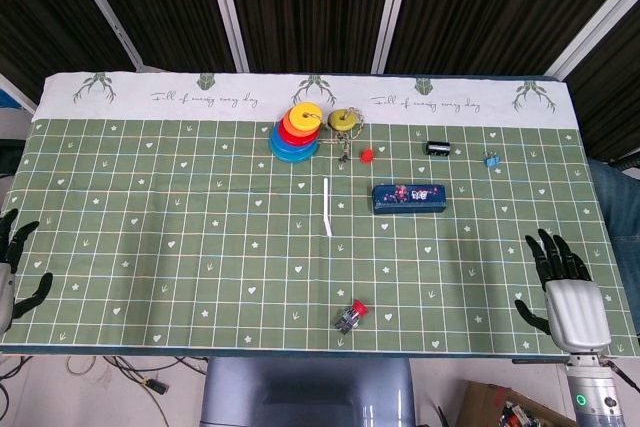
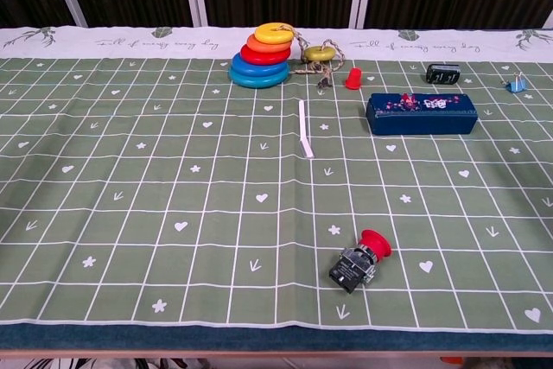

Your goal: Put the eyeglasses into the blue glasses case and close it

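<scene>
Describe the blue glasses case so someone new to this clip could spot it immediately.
Start at the stack of coloured rings near the far edge of the green tablecloth. Move right and nearer, past the small red cone, to the blue glasses case. It is the only long dark-blue box, closed, with a pink-and-white pattern on its lid.

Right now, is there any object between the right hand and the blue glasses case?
Nothing visible does. The right hand is open at the table's near right corner, and only bare green cloth lies between it and the closed blue glasses case.
</scene>
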Motion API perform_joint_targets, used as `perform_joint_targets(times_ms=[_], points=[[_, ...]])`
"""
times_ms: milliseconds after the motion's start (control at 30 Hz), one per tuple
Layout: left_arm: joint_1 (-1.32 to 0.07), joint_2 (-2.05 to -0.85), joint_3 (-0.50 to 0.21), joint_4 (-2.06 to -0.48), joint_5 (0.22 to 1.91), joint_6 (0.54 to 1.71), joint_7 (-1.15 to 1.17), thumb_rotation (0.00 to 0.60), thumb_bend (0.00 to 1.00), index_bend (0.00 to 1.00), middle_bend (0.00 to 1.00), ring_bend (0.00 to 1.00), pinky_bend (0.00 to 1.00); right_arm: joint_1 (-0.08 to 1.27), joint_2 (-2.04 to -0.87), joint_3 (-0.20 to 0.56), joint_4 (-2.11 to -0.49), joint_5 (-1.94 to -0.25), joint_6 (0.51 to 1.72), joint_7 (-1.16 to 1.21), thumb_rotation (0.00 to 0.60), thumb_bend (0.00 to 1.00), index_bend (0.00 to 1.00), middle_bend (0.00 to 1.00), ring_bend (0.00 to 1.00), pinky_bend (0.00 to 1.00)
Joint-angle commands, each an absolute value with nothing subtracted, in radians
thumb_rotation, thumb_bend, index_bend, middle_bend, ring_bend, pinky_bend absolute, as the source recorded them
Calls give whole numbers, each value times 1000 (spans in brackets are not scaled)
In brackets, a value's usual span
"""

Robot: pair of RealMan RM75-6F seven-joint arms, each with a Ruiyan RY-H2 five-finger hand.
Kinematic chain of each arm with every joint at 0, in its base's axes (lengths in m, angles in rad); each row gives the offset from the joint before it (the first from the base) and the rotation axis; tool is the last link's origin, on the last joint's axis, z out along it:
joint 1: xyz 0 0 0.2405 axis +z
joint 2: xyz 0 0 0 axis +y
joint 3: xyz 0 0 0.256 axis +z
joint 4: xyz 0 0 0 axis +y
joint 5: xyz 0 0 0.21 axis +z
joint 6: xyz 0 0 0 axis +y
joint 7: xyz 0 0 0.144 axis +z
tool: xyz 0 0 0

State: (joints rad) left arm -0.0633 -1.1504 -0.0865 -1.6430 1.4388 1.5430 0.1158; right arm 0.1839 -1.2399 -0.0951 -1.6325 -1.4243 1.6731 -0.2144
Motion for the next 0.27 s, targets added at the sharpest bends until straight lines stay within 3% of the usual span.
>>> perform_joint_targets(times_ms=[33,267], points=[[-64,-1150,-86,-1642,1439,1541,114,600,315,137,0,0,0,171,-1244,-92,-1629,-1430,1670,-215,600,261,64,41,36,199],[-66,-1152,-80,-1637,1455,1542,116,600,315,137,0,0,0,158,-1232,-79,-1651,-1440,1644,-220,600,262,61,41,36,199]])
